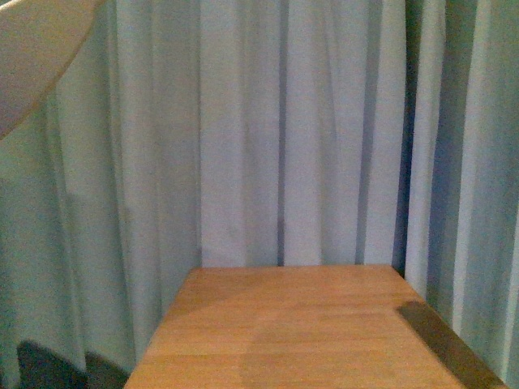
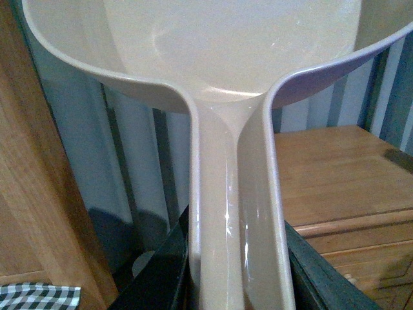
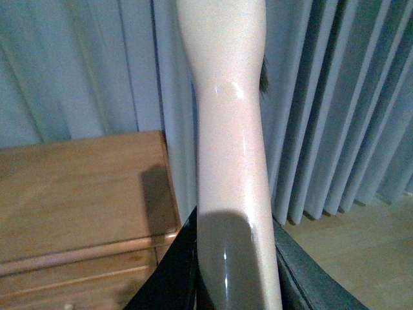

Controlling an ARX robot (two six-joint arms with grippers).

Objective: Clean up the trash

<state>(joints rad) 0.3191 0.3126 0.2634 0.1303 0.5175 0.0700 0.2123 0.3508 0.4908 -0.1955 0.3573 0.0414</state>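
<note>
The trash is out of view in every frame. In the left wrist view my left gripper (image 2: 235, 274) is shut on the handle of the pinkish-beige dustpan (image 2: 226, 51), whose pan is raised in front of the curtain. A corner of the dustpan (image 1: 32, 57) shows at the top left of the front view. In the right wrist view my right gripper (image 3: 235, 274) is shut on the pale glossy handle of the brush (image 3: 229, 161). A tuft of its dark bristles (image 3: 264, 77) peeks out beside the handle.
A wooden cabinet top (image 1: 292, 324) stands ahead, backed by a pale blue-grey curtain (image 1: 284, 121). Its drawer fronts (image 2: 348, 239) show below the dustpan. A checked cloth (image 2: 39, 297) lies low beside a wooden panel. Wooden floor (image 3: 348, 258) lies beside the cabinet.
</note>
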